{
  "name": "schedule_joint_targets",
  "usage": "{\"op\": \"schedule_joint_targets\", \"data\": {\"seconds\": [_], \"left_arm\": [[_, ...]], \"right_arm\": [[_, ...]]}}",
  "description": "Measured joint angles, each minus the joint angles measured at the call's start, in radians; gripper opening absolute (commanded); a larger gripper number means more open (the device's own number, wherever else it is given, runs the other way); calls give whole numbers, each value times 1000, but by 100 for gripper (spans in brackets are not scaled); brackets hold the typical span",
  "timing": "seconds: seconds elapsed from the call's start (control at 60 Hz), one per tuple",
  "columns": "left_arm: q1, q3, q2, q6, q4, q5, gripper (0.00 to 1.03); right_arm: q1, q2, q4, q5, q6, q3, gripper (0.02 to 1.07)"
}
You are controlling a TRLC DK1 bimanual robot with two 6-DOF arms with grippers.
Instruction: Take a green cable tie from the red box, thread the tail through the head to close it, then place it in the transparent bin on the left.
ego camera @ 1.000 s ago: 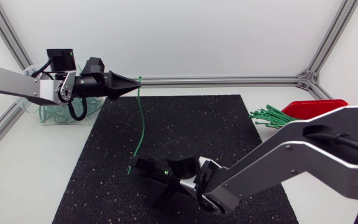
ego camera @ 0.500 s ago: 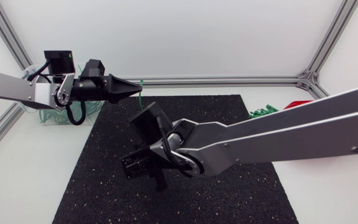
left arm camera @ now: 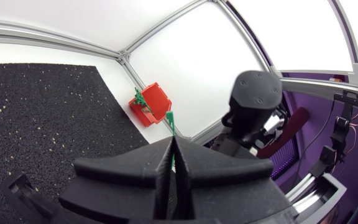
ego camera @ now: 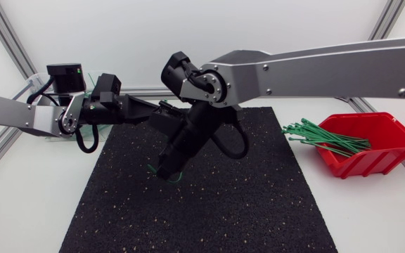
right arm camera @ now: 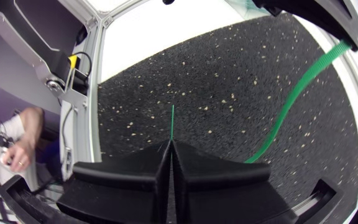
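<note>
A: While both arms meet above the black speckled mat, where exactly is the thin green plastic cable tie?

B: It hangs in the air between them and touches no surface. The left gripper is closed on the head end, and a small green piece comes out past its fingertips. The right gripper reaches past the middle and points down to the mat. It is closed on the tail, and only the fine tail tip shows ahead of its fingers. The band makes a long bow from one gripper to the other.

A: So the threading is not yet done?

B: I think not, because I see no closed loop. The red plastic box with the bundle of spare green ties stands well apart at the right. The transparent bin is mostly hidden behind the left arm.

A: How will the tie behave?

B: I judge it very light, smooth and springy. The band wants to become straight, so it pushes against both grips. The narrow tail can also slide or turn between flat fingers. It is better to hold the tail near its tip, with little free length, so it does not wobble at the slot. The head should be held by its sides, leaving the opening free.
</note>
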State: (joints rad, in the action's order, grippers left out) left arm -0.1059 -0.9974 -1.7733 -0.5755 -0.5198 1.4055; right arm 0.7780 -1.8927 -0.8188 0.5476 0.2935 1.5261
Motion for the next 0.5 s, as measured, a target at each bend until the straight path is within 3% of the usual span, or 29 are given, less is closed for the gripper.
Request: {"op": "schedule_joint_targets", "data": {"seconds": [0.317, 0.5], "left_arm": [[-13, 69, 49, 0, -84, -27, 3], [-39, 135, 111, 1, -141, -90, 3]], "right_arm": [[-74, -53, -307, 330, -273, 126, 8], [-140, -53, -323, 448, -355, 138, 8]]}}
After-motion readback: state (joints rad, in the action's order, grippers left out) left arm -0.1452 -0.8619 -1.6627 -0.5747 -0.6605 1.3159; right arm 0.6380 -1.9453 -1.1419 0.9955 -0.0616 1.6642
